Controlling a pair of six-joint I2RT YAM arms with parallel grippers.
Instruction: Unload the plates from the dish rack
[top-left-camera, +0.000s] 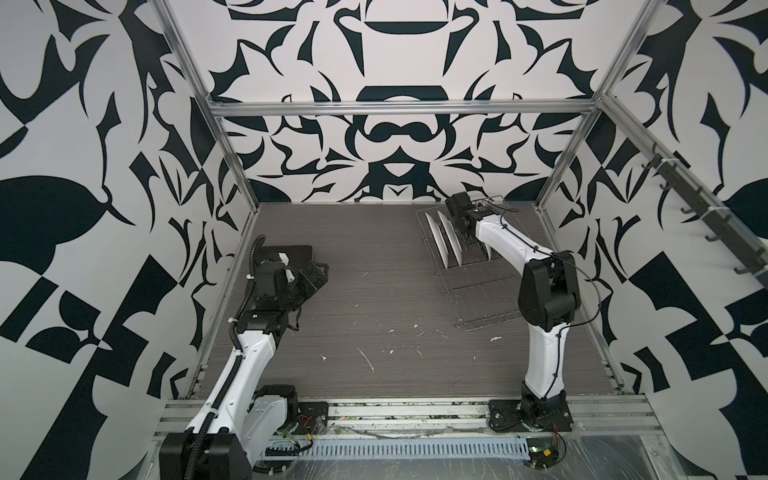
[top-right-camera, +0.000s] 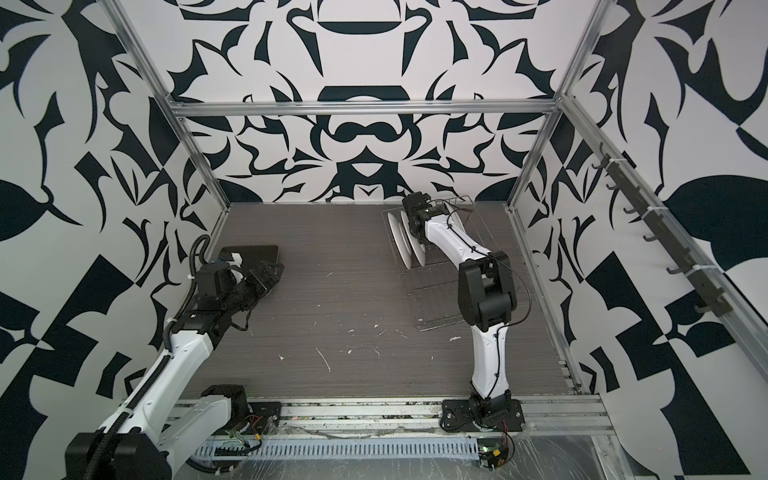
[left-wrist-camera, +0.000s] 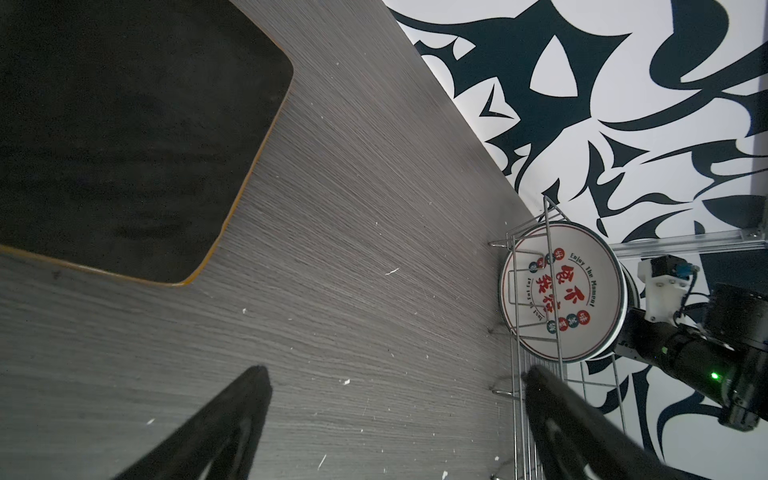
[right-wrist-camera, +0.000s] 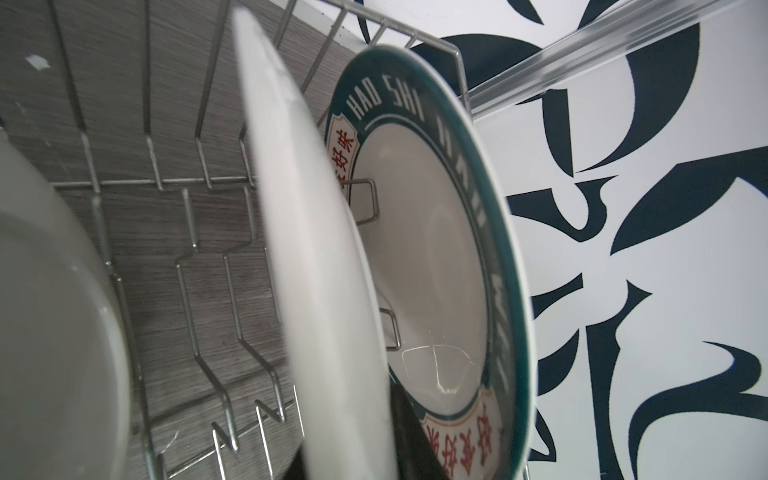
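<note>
R pincer (right-wrist-camera: 353, 453) straddles white plate (right-wrist-camera: 299, 232) in dish rack (top-left-camera: 486, 299), grip unclear; next prob clamp, lift straight; L pincer (left-wrist-camera: 397, 371) wide.

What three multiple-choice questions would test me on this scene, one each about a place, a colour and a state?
1. Where on the table is the dish rack?
A far right side; B near left corner; C dead centre.

2. What colour is the rim of the lettered plate?
A red; B dark teal; C yellow.

3. How is the dark square plate placed?
A upright in the rack; B flat on the table; C gripped in the jaws.

Answers:
1 A, both top views show it along the far right side.
2 B, the right wrist view shows a teal band with white letters.
3 B, the left wrist view shows it lying flat with nothing holding it.
</note>
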